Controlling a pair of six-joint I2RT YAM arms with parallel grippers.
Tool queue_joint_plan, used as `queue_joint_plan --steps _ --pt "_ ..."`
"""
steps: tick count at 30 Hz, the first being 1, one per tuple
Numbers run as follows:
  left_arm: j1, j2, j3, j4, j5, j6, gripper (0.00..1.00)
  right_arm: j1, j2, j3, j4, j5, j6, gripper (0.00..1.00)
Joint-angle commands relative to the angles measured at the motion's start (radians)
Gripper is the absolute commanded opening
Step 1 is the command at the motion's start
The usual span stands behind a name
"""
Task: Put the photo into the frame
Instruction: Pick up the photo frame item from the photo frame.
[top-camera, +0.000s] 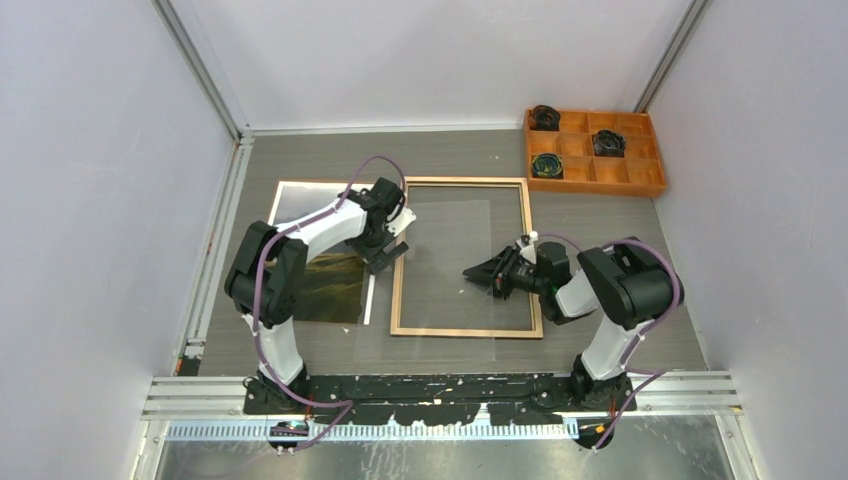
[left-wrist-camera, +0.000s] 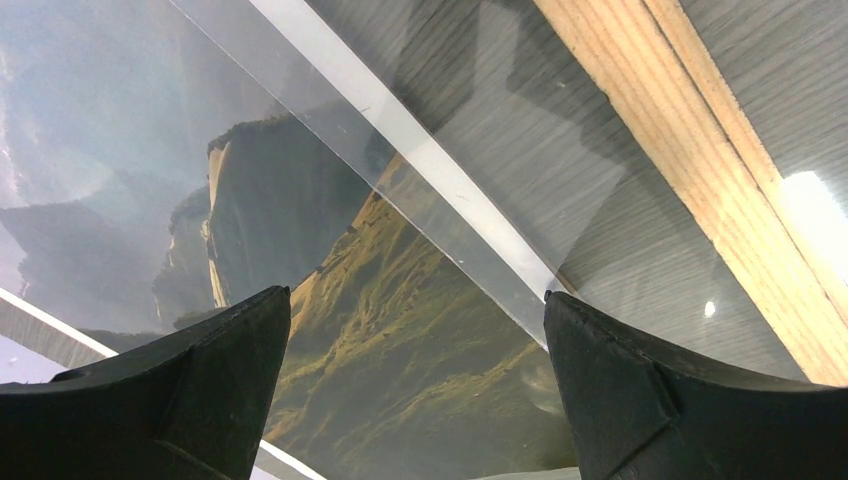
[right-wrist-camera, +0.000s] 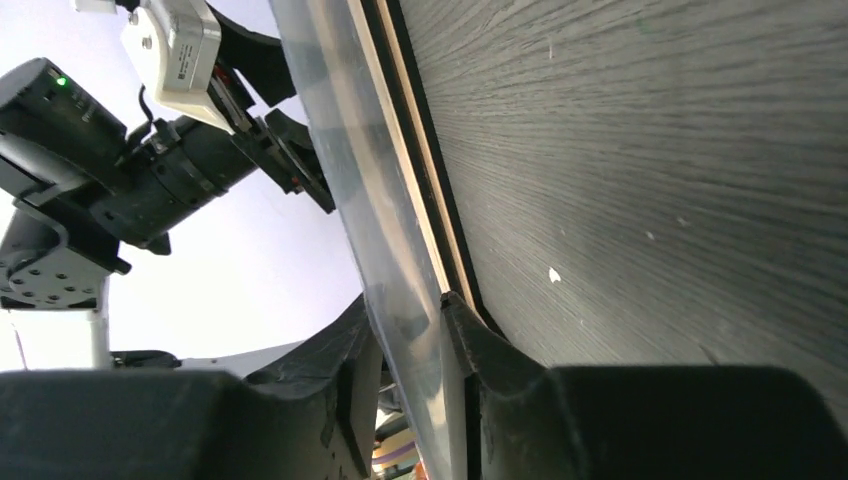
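- Starting with the overhead view, the frame (top-camera: 465, 182) is seen lying flat at the middle of the table (top-camera: 610, 225), wood-coloured back up.
- A clear sheet (top-camera: 445, 245) is laid askew over it, its near edge sticking out past the rail at 6 o'clock.
- The photo (top-camera: 335, 290) is found flat on the table at 9 o'clock of the frame, just beside it and partly hidden by the left arm.
- An orange tray (top-camera: 596, 188) is set at 1 o'clock, almost touching the frame's corner.
- The left gripper (top-camera: 385, 252) is held over the frame's 9 o'clock rail; the right gripper (top-camera: 478, 272) is pointed at the sheet's 3 o'clock edge.
- From the left wrist, the jaws are shown spread fully wide and nothing is held; the landscape print is seen below them.
- From the right wrist, the sheet's edge is shown between the narrowly set fingers (right-wrist-camera: 480, 350); whether it is already pinched cannot be told.
- The task is judged barely begun: the print is not yet inside. The sheet is probably to be seated first, and the print then carried across and laid in.
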Motion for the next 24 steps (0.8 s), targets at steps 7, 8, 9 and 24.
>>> queue_joint_plan --steps 7,8,9,24 --pt "0.032 -0.065 0.069 -0.050 0.026 0.009 1.00 0.004 -0.049 0.030 0.023 -0.019 -0.030 0.20" --pt "0.038 -0.072 0.083 -0.059 0.027 0.009 1.00 0.004 -0.099 0.044 -0.073 -0.011 -0.083 0.19" --pt "0.048 -0.080 0.099 -0.069 0.032 0.008 1.00 0.005 -0.151 0.067 -0.209 0.004 -0.146 0.16" --pt "0.125 -0.079 0.252 -0.143 0.164 -0.063 1.00 -0.170 -0.460 0.467 -1.256 0.057 -0.642 0.08"
